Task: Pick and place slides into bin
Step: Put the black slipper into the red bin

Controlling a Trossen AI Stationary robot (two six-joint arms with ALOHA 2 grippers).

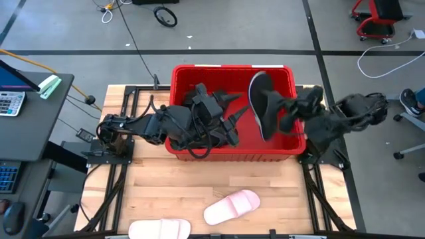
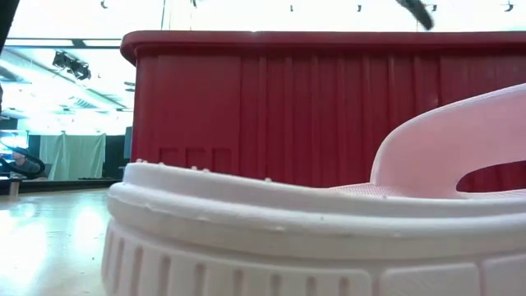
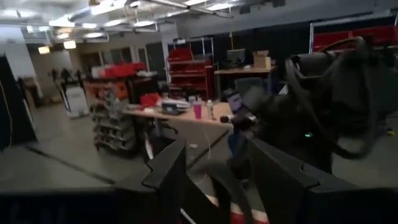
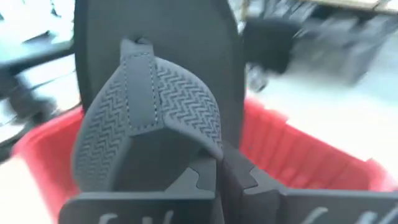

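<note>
The red bin (image 1: 232, 147) stands at the table's far middle and fills the low view (image 2: 329, 99). My right gripper (image 1: 282, 109) reaches in from the table's right, over the bin, and is shut on a black thong-style slide (image 1: 261, 103). The slide's grooved strap shows in the right wrist view (image 4: 149, 112). My left gripper (image 1: 234, 107) is over the bin's middle, open and empty (image 3: 224, 180), pointing toward the right arm. Two pale pink slides lie soles down on the table near its near edge (image 1: 231, 206) (image 1: 159, 229). Dark shapes lie in the bin under the left arm. My right gripper pinches the black slide's wide grooved strap (image 4: 186, 146) between its two fingers. The fingers (image 4: 205, 177) come level from the table's right. The slide is lifted clear above the bin, standing on its side edge, its sole (image 4: 155, 37) turned away from the gripper.
The bin's thick rim (image 2: 329, 39) stands high above the table. One pink slide lies right in front of the low camera (image 2: 329, 230). Bare wood lies between the bin and the pink slides (image 1: 199, 179). A desk with a calculator stands off the table's left (image 1: 13, 103).
</note>
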